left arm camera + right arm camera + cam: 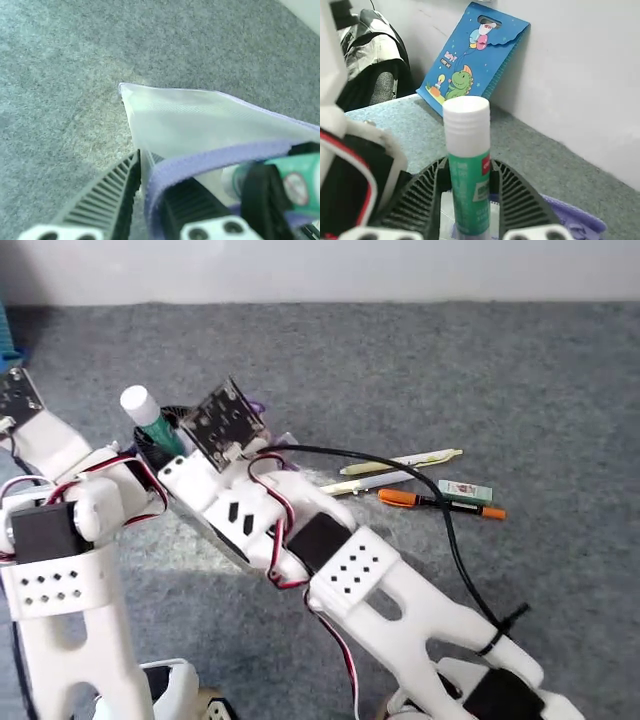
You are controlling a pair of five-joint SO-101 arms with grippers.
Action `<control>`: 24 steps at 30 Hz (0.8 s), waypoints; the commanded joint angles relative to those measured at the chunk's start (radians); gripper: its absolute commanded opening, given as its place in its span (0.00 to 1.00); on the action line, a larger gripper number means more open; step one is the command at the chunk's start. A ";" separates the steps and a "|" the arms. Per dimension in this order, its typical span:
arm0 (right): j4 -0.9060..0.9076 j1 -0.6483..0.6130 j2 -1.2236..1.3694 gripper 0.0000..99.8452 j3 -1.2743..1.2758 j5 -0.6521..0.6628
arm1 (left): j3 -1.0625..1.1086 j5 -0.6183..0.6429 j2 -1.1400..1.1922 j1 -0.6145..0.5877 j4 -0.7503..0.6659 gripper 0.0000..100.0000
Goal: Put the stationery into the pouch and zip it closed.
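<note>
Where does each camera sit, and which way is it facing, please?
High view: fixed above, looking down at the table, both arms and loose pens.
Left wrist view: on that wrist, looking along the left claw clamping the pouch.
Right wrist view: on that wrist, looking past the right claw toward a wall.
Shared: all three show the glue stick.

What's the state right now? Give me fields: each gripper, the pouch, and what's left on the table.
right gripper: shut on glue stick, upright, above the pouch
left gripper: shut on the pouch's purple zipper edge
pouch: clear with purple trim, directly under the glue stick
on table: orange marker, two pale pens, small green-and-white block
</note>
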 commanded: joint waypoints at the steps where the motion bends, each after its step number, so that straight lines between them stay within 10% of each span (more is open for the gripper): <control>1: -0.021 0.013 -0.036 0.01 0.011 0.012 | -0.061 0.012 0.000 -0.003 -0.009 0.01; 8: 0.064 0.025 -0.038 0.20 -0.021 0.012 | -0.059 0.012 0.000 -0.003 -0.009 0.01; 18: 0.245 0.028 -0.113 0.15 -0.118 -0.046 | -0.059 0.012 0.000 -0.003 -0.009 0.01; 24: 0.487 0.245 -0.237 0.15 -0.118 -0.206 | -0.058 0.012 0.000 -0.003 -0.009 0.01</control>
